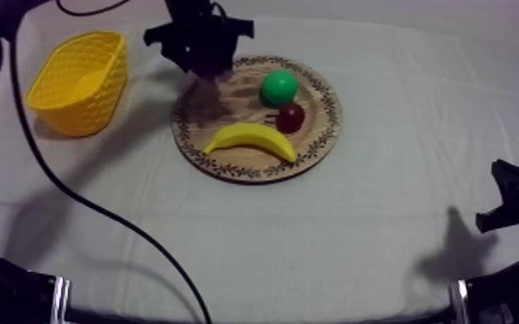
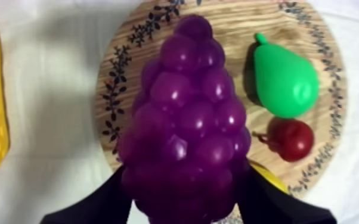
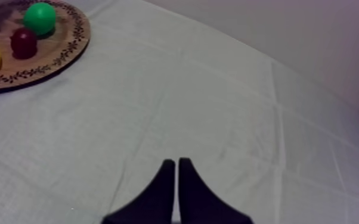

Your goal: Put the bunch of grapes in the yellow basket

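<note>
Left gripper (image 1: 203, 79): was over the board's (image 1: 325, 121) edge nearest the basket (image 1: 78, 82), closed round the grapes (image 2: 185, 119).
Fingers (image 2: 92, 208): one black finger pressed each flank of the bunch at its wide end, spread by the bunch's full width.
Grapes: sat straight between the fingers, with the narrow tip pointing away from the gripper across the board.
Contact with board: none; the bunch hung well above the wood.
Pear (image 2: 286, 80): lay on the board just beside the grapes, apart from them, on the side away from the basket.
Small red fruit (image 2: 292, 140): lay just beside the pear, nearer the gripper's finger.
Banana (image 1: 250, 138): lay on the board near the gripper, apart from the grapes.
Basket: stood on the cloth (image 1: 315, 241) off the board, near the left gripper.
Right gripper (image 3: 177, 162): was low over bare cloth, well apart from the board, with its fingers pressed together in a narrow wedge, holding nothing.
Surface: was a grey-white cloth with faint fold lines and a dark shadow of the left arm on it.
Room: a plain grey wall (image 3: 313, 36) stood beyond the table.
Hidden: from the left wrist, the banana was a yellow sliver behind the grapes and a finger, the basket was cut off at the edge, and the underside of the bunch was out of sight.
Hard to make out: from above, the grapes were a dark blur under the gripper.
</note>
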You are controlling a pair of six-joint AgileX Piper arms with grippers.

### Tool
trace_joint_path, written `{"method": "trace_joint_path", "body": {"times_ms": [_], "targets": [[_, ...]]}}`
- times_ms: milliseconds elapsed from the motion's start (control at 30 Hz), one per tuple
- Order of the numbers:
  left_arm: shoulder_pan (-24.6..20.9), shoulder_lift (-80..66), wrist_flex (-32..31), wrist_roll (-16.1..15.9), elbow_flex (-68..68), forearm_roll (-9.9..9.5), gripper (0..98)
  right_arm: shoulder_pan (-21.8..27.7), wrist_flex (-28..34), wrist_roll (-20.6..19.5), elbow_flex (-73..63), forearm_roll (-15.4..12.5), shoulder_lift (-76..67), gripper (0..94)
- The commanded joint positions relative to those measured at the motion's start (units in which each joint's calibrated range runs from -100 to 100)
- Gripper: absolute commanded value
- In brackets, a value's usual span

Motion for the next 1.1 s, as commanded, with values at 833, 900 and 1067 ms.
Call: {"method": "trace_joint_path", "body": {"times_ms": [833,900,1067], "targets": [[-2.64,-14.48,3.42,-1.84,4.99,0.03,47.7,0.0,-0.01,0.0,0.0,-0.01,0.0,0.3],[-3.88,-14.57,3.24,-2.24,5.52,-0.03,47.7,0.0,-0.01,0.0,0.0,-0.01,0.0,0.3],[-7.45,-15.39,2.9,-3.46,6.76,-0.21,47.8,0.0,-0.01,0.0,0.0,-0.01,0.0,0.3]]}}
